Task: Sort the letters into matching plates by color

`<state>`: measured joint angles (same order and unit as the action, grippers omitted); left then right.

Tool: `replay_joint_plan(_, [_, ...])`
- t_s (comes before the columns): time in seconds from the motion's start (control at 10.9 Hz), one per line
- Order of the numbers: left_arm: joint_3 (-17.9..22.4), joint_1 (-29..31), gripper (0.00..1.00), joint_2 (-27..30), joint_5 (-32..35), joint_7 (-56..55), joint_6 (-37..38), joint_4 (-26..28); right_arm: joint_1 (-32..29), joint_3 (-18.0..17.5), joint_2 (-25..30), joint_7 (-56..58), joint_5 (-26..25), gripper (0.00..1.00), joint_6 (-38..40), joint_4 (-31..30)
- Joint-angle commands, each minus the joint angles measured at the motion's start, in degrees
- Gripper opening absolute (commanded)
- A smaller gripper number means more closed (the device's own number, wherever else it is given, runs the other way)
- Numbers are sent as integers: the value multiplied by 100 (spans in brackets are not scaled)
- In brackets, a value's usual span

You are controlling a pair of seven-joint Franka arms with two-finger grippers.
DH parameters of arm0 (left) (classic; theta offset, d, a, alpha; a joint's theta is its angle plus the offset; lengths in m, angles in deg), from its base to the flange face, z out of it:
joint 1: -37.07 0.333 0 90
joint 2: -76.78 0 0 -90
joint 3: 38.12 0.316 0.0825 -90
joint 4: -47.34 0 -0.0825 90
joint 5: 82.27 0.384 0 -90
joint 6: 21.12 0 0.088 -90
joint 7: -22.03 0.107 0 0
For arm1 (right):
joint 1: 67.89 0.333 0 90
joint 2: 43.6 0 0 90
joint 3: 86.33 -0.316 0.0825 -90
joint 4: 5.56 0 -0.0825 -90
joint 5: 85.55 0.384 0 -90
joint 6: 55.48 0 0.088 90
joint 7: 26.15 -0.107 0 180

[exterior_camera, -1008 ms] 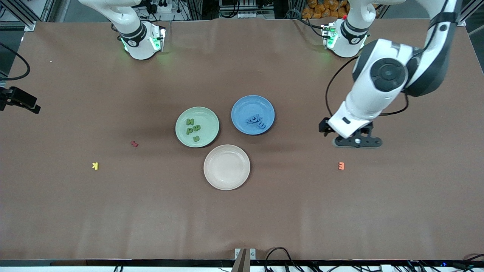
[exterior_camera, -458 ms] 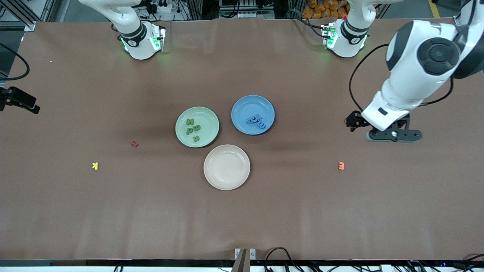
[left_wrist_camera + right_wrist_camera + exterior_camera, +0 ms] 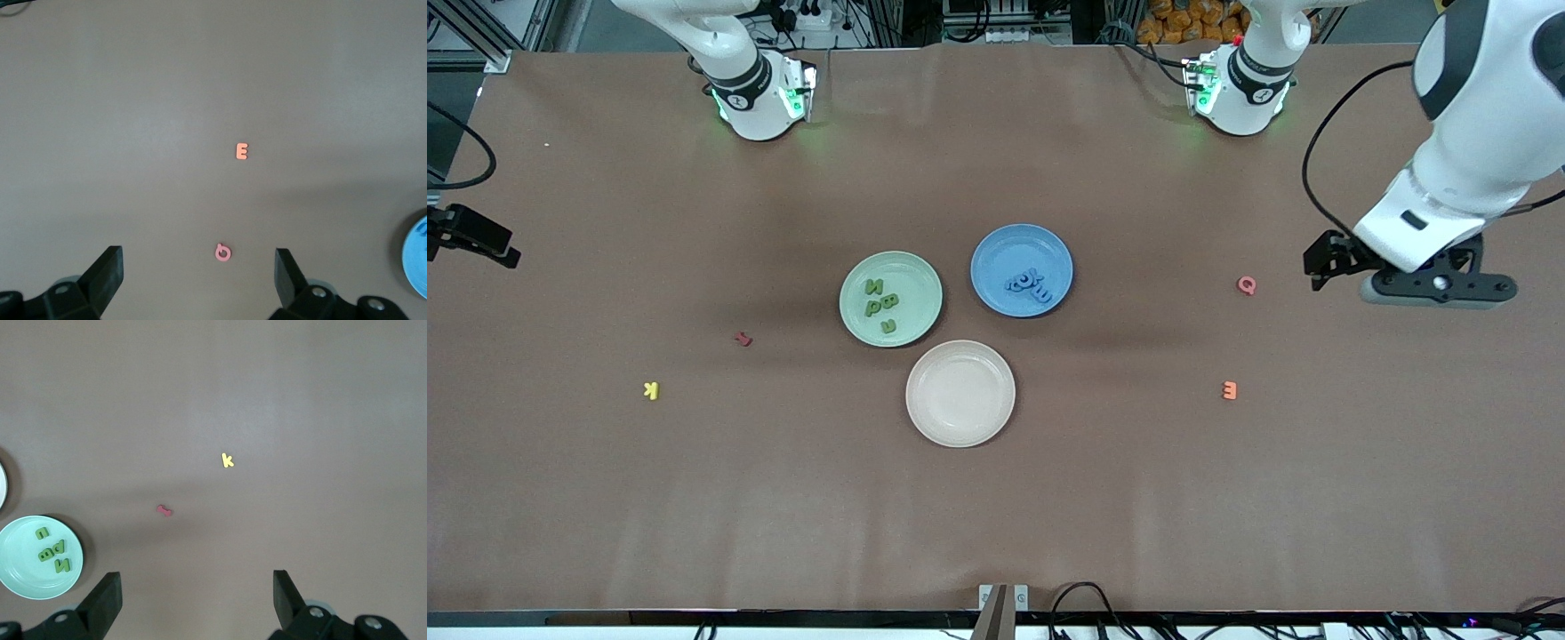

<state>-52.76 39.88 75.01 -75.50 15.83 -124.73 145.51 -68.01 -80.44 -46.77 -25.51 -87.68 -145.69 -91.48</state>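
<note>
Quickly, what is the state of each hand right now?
Left hand: open, empty, above the pink letter.
Right hand: open, empty, arm waiting.

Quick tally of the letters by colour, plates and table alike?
Green letters, in the green plate: 4
Blue letters, piled in the blue plate: about 4, overlapping
Pink letter: 1
Orange letter: 1
Red letter: 1
Yellow letter: 1
Total: about 12
</note>
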Motion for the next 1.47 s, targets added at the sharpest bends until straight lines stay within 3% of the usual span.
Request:
replay_joint_plan(0.0, [-82, 394, 100, 28, -439, 155, 508, -439, -41, 34, 36, -37, 73, 100, 13, 5])
replay_joint_plan(0.46, [163, 300, 100, 45, -711, 93, 1114, -1071, -6, 26, 36, -11, 82, 100, -14, 5])
replay_joint_plan(0.73, [1049, -447, 100, 89, -730, 76, 1273, -1090, 29, 17, 27, -2, 82, 100, -5, -4])
replay_joint_plan(1.37, [1025, -343, 100, 45, -694, 172, 1291, -1371, 64, 8, 27, -11, 82, 100, -5, -12])
